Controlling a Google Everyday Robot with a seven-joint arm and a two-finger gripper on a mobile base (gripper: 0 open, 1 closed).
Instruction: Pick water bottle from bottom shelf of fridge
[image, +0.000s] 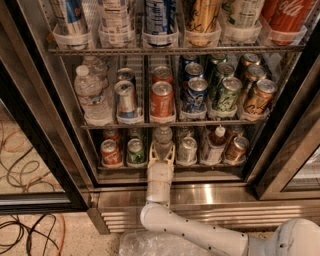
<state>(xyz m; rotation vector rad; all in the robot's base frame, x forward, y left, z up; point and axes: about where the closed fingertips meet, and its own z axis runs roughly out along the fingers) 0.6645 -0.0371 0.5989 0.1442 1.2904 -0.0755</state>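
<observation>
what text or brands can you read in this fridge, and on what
"Cola" in white script, cut off: red can, top right.
Labels on the other cans and bottles: too blurred to read.
The gripper, at the water bottle on the bottom shelf, shows no readable text.

We saw a red can (109, 152) and a green can (135, 151) left of the gripper (162, 152), and cables (30, 231) on the floor.
</observation>
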